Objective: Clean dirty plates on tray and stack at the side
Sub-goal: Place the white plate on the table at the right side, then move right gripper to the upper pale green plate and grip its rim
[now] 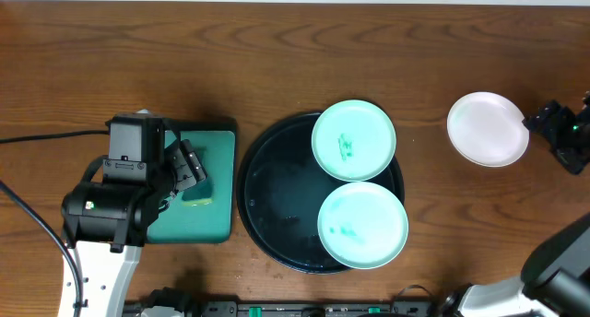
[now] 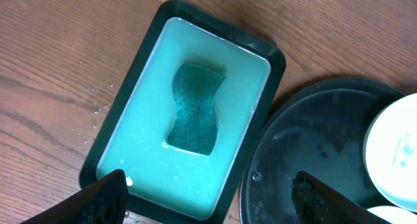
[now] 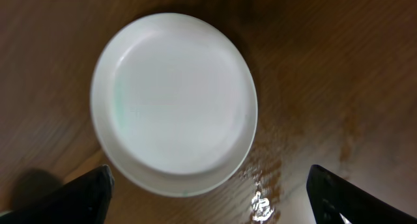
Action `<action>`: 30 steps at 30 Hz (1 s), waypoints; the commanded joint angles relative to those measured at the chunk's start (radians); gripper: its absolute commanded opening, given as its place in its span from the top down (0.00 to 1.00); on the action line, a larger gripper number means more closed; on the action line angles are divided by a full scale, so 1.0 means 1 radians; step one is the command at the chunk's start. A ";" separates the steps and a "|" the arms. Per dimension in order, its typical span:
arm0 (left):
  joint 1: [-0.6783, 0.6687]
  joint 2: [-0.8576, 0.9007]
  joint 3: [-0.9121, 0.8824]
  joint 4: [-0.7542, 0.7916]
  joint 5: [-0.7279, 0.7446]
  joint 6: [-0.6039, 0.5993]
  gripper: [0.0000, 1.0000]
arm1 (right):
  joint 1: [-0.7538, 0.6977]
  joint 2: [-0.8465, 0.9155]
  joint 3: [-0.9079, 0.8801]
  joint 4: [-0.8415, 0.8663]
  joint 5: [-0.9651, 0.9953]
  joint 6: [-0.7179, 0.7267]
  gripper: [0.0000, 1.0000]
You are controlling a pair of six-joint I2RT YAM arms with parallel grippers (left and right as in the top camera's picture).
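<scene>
The black round tray holds two pale mint-green plates with green smears, one at the back right and one at the front right. A white plate lies on the table to the right, off the tray; it fills the right wrist view. My right gripper is open and empty beside it, fingers apart. My left gripper is open and empty above the teal tray, its fingers spread over the teal tray's edge and the black tray's rim.
A teal-green rectangular tray left of the black tray holds soapy liquid and a dark green sponge. Water drops wet the wood near the white plate. A black cable runs along the left.
</scene>
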 commanded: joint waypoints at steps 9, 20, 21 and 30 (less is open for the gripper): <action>0.003 0.002 0.000 -0.003 -0.011 0.006 0.19 | 0.165 -0.265 0.014 -0.135 -0.100 -0.033 0.16; 0.003 0.002 0.000 -0.002 -0.008 0.006 0.19 | 0.427 -0.185 0.010 -0.125 -0.225 -0.201 0.15; 0.003 0.002 0.000 -0.002 -0.008 0.006 0.19 | 0.458 -0.158 0.010 -0.126 -0.203 -0.201 0.19; 0.003 0.002 0.000 -0.010 -0.008 0.006 0.19 | 0.610 0.083 0.010 -0.020 -0.147 -0.114 0.51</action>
